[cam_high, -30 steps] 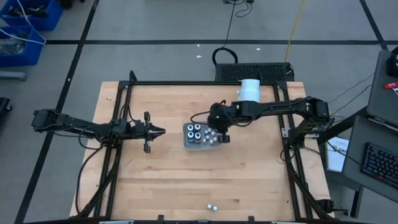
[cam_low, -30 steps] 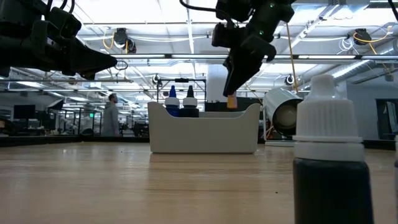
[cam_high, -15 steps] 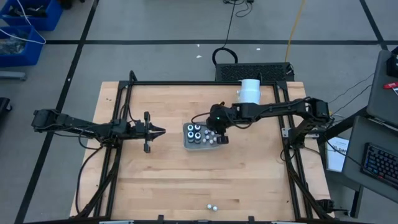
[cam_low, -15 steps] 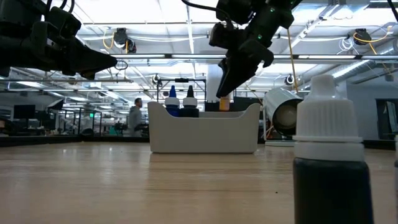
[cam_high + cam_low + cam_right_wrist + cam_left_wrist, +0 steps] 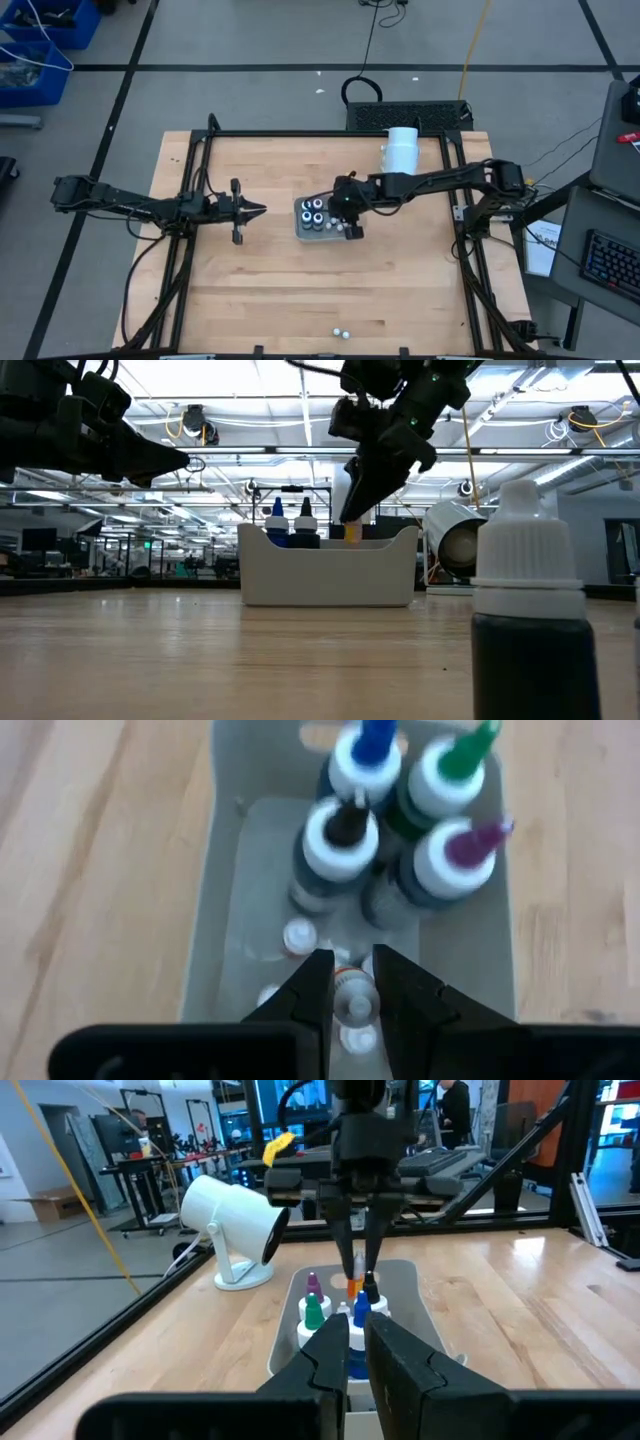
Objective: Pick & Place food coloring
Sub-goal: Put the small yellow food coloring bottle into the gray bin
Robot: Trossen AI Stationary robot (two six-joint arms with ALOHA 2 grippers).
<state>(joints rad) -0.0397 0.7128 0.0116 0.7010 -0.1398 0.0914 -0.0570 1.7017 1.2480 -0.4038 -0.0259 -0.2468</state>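
Note:
A pale grey tray (image 5: 300,222) stands at the table's middle. Several food coloring bottles (image 5: 400,840) with blue, green, black and purple tips stand upright in it, and small white-capped bottles stand on its floor. My right gripper (image 5: 350,962) hangs over the tray's right part, shut on a small orange bottle (image 5: 352,532). Another dark bottle with a white cap (image 5: 525,620) stands near the table's front edge. My left gripper (image 5: 260,210) waits shut and level, left of the tray. My right gripper pinches the small bottle's upper part (image 5: 355,998) between its two fingers. The fingers come from above, slanting down from the table's right. The bottle hangs upright below the fingertips, and its lower end is hidden behind the tray's wall (image 5: 330,575).
A large white cylinder (image 5: 402,148) lies at the far edge, behind the tray. Two small white-capped pieces (image 5: 340,331) sit near the front edge. A black frame (image 5: 190,200) borders the wooden table. Bare wood lies left and in front of the tray.
My right gripper has gone down toward the tray and a little toward the table's left, tipping slightly. The orange bottle stays in its hold and has sunk until its lower end is behind the tray's wall.

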